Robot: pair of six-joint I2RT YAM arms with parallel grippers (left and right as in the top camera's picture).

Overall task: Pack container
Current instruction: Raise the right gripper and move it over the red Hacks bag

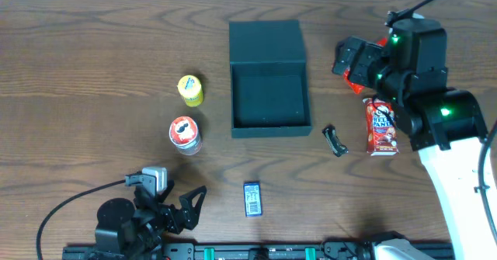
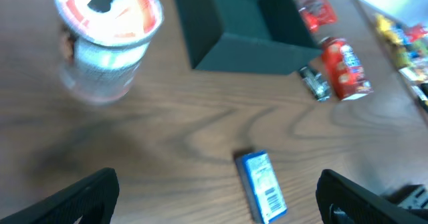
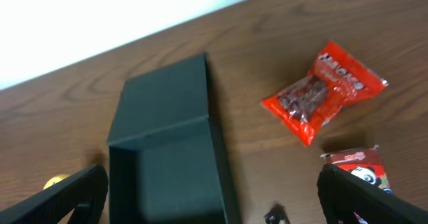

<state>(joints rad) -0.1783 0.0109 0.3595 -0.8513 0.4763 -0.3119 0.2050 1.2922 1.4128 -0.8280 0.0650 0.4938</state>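
The container (image 1: 269, 97) sits in the middle of the tabletop (image 1: 93, 50). It is open, with its lid (image 1: 265, 41) folded flat toward the far edge, and its dark teal inside is bare.

The left hand (image 2: 214, 200) hovers low at the near left with fingers spread wide, released and grasping nothing. Just ahead of it lies a small blue pack (image 1: 253, 199).

To the container's left stand two cans, apart from it: a yellow-topped one (image 1: 190, 89), and nearer, one whose red lid bears a moustache (image 1: 185, 134).

The right hand (image 3: 214, 200) hangs above the tabletop to the container's right, also spread and empty. Beneath that arm lie a red snack bag (image 3: 322, 90) and a red panda-printed carton (image 1: 380, 126). A small dark object (image 1: 335, 140) rests between the carton and the container's near right corner, too small to identify.
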